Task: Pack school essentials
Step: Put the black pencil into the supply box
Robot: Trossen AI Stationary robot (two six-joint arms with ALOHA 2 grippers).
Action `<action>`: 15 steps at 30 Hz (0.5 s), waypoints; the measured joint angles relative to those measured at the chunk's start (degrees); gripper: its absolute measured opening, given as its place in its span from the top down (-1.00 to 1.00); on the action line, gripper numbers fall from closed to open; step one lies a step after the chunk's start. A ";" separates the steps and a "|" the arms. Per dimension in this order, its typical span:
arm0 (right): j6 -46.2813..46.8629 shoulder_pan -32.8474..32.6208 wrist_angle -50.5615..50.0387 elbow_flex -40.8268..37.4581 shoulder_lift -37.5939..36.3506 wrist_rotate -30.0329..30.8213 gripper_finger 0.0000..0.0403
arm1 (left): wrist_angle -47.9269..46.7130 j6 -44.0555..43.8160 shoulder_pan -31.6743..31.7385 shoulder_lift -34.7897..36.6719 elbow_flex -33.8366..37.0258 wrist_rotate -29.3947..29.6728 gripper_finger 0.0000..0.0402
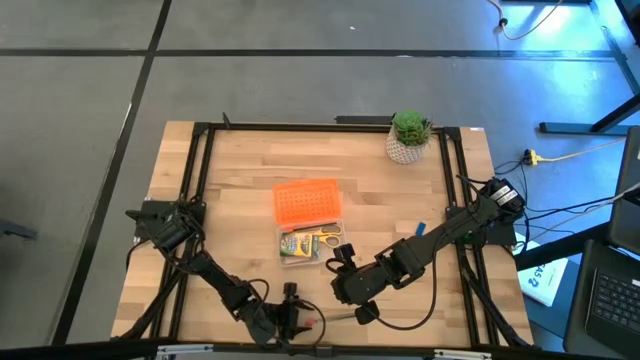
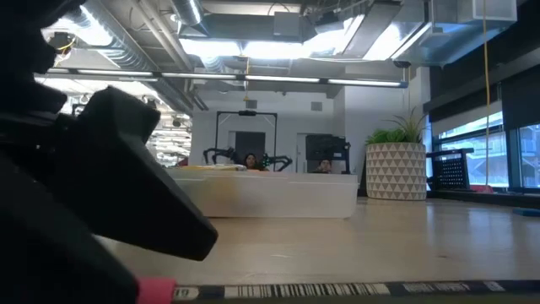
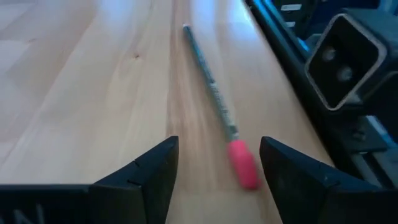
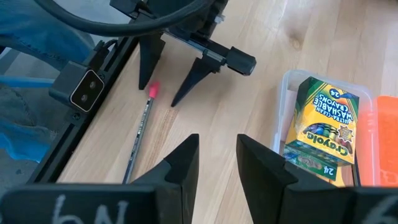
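Observation:
A thin pencil (image 3: 211,87) with a pink eraser end (image 3: 242,165) lies flat on the wood near the table's near edge (image 1: 335,318). My left gripper (image 3: 217,171) is open, one finger on each side of the eraser end without touching it; the right wrist view shows it from afar (image 4: 160,93). My right gripper (image 4: 217,155) is open and hovers between the pencil and the clear case (image 1: 310,243). The green-and-yellow crayon box (image 4: 320,124) and yellow-handled scissors (image 1: 328,238) lie in that case. A tiny blue piece (image 1: 420,229) rests on the table to the right. The pink pad is out of view.
The orange lid (image 1: 307,202) lies beyond the case. A potted plant (image 1: 408,137) stands at the far right. A black frame rail (image 3: 298,37) runs close along the pencil. The left arm's dark bulk (image 2: 101,186) fills the low view's left. People sit in the room behind.

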State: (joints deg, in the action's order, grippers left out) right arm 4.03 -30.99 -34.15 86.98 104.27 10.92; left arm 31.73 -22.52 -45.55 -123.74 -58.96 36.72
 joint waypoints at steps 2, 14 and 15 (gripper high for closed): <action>0.00 -0.02 0.00 0.00 0.00 0.00 0.46 | -0.08 0.93 0.13 0.00 -0.13 -0.49 -0.09; 0.00 -0.02 0.04 0.00 0.00 0.01 0.46 | -2.01 0.05 0.70 -0.42 -0.37 -0.78 -0.09; 0.00 -0.02 0.01 0.00 0.00 0.00 0.46 | -2.02 0.06 0.71 -0.42 -0.37 -0.86 -0.09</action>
State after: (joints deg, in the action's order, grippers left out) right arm 4.03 -31.00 -34.14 86.98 104.27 10.92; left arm 29.71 -22.46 -44.84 -124.16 -59.33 35.86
